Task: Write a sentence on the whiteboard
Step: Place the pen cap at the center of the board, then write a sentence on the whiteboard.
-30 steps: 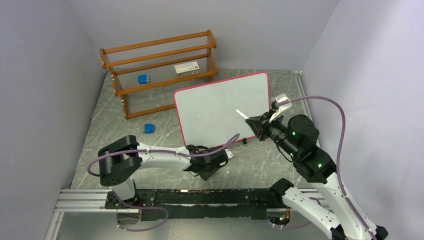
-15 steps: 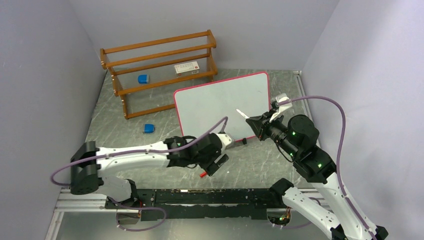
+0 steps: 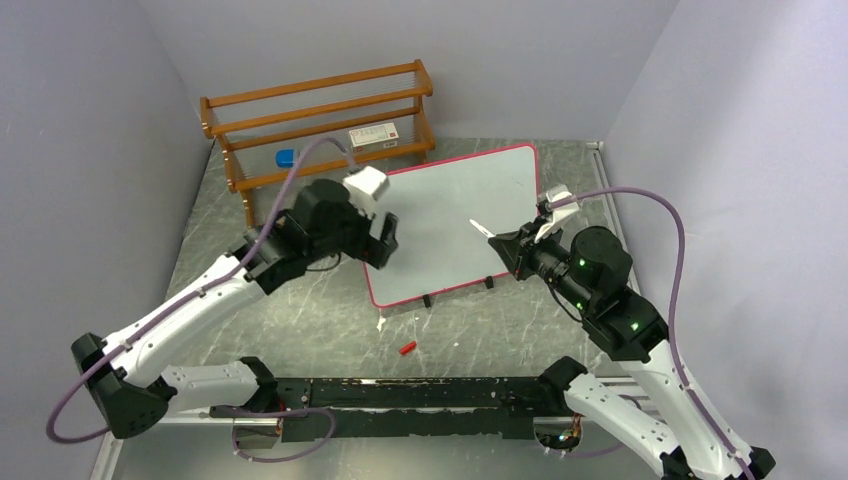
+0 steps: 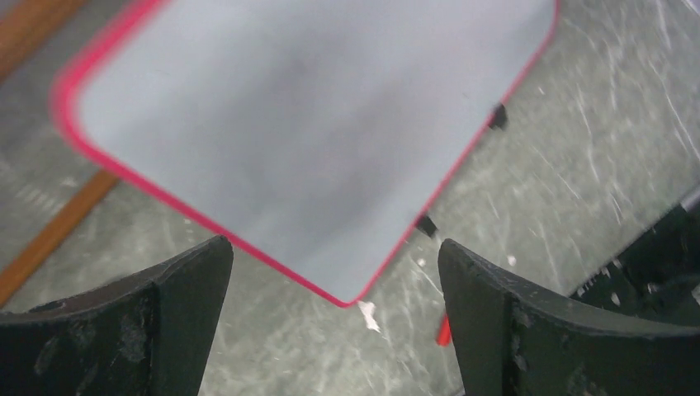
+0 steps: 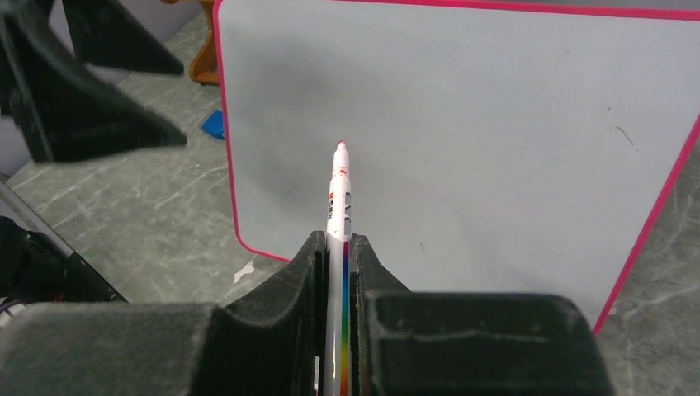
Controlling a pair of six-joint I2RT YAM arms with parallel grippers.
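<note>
The whiteboard (image 3: 455,215) stands tilted on small black feet mid-table, its pink-red rim also showing in the left wrist view (image 4: 314,124) and the right wrist view (image 5: 495,124). Its face is blank and no sentence shows on it. My right gripper (image 3: 508,245) is shut on a white marker (image 3: 488,232) with a rainbow stripe (image 5: 338,214). The marker's red tip points at the board a short way off its face. My left gripper (image 3: 383,243) hangs open and empty (image 4: 334,247) above the board's near left corner.
A wooden rack (image 3: 320,150) stands behind the board with a blue block (image 3: 286,157) and a small box (image 3: 373,136) on it. A red cap (image 3: 405,349) and a white scrap (image 3: 380,323) lie on the table in front of the board.
My left gripper opened, left the red cap on the table near the front, and swung up and back to the board's left side. The right arm barely moved.
</note>
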